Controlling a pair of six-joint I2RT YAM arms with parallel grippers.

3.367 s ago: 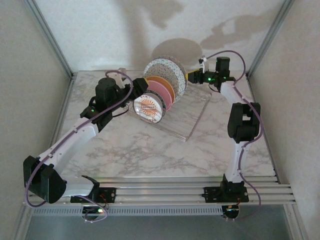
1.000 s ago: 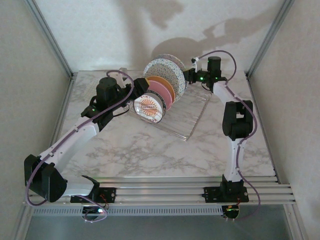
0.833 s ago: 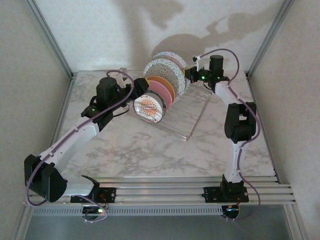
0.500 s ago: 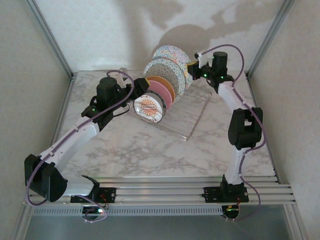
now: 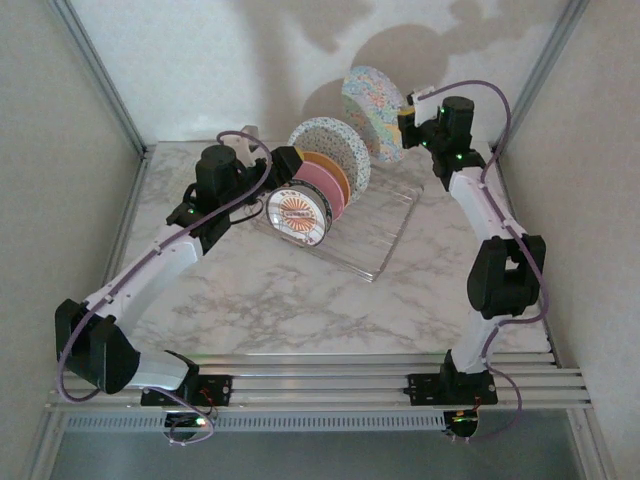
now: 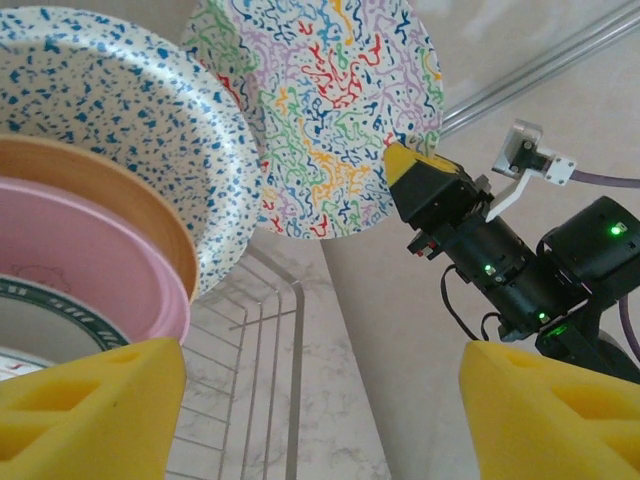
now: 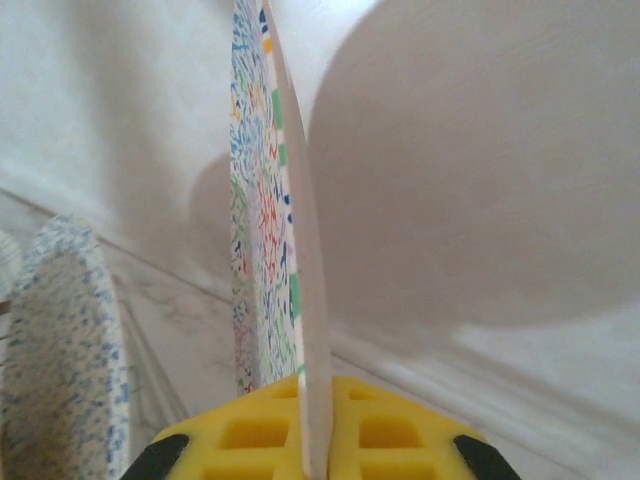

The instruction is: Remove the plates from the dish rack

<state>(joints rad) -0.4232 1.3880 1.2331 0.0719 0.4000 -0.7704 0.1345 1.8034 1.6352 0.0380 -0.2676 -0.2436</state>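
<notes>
Right hand (image 5: 404, 124), clamped on the squiggly plate (image 5: 368, 100), has lifted it off the rack (image 5: 385, 238); left hand (image 6: 320, 400) spread wide, empty

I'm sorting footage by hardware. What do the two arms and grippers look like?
The left arm and right arm have white links, black joints, purple cables and green indicator lights. The left gripper and right gripper carry yellow finger pads; the right's show square recesses.
</notes>
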